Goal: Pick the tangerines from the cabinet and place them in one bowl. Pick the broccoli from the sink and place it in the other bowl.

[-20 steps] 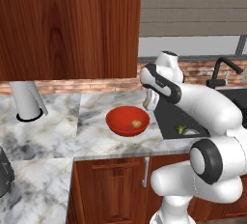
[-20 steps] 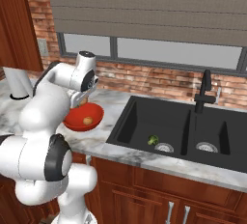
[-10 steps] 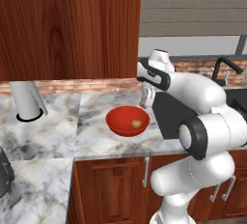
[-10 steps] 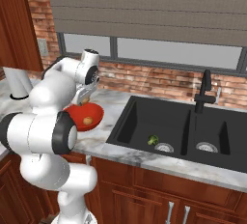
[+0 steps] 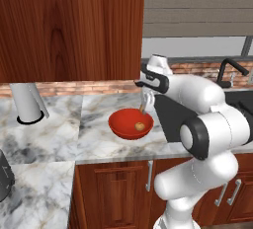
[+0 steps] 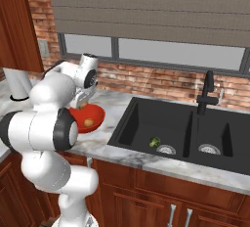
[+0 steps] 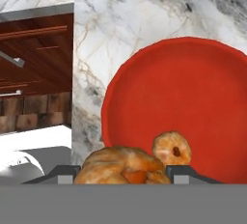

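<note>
Over the red bowl point(image 7: 193, 102) the gripper point(image 7: 123, 172) sits clamped on a tangerine point(image 7: 120, 167); bowl lies straight below, second tangerine point(image 7: 172, 148) already inside. Broccoli point(image 6: 155, 142) waits in the sink point(image 6: 146, 123), off to the arm's right.

The bowl point(image 7: 193, 88) under me is glossy red. The tangerine point(image 7: 123, 167) between my fingers is orange-tan, like the one point(image 7: 172, 148) in the bowl (mottled skin). The counter point(image 5: 94, 139) is white marble with grey veins. The sink point(image 6: 161, 125) is matte black, the broccoli point(image 6: 155, 142) green, the cabinet point(image 5: 69, 25) reddish-brown wood grain.
</note>
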Available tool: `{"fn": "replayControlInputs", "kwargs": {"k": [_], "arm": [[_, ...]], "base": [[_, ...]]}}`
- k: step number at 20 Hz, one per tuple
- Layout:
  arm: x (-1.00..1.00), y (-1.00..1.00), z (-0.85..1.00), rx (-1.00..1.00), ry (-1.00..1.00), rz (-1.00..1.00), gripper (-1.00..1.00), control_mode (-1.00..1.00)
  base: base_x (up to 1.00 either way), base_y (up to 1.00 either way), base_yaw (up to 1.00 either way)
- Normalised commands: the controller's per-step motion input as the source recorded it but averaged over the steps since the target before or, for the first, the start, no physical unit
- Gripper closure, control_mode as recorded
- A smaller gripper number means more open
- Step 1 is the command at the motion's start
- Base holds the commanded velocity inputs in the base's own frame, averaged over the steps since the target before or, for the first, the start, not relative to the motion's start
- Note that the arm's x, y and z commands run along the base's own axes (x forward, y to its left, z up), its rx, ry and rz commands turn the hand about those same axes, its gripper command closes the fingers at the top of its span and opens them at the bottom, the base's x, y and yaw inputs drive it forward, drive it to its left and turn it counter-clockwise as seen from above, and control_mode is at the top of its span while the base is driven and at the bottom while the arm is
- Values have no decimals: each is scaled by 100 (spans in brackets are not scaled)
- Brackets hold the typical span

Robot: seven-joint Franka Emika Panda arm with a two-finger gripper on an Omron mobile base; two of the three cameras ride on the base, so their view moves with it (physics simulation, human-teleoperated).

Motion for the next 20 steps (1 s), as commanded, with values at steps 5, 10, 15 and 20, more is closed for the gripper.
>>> {"fn": "replayControlInputs", "kwargs": {"k": [5, 10, 15, 20], "arm": [[0, -2, -14, 2, -3, 0, 100, -100], [0, -1, -12, 1, -4, 0, 100, -100], [0, 0, -9, 1, -3, 0, 100, -100], [13, 0, -11, 3, -2, 2, 100, -100]], "base": [[0, 0, 0], [0, 0, 0], [0, 0, 0], [0, 0, 0]]}}
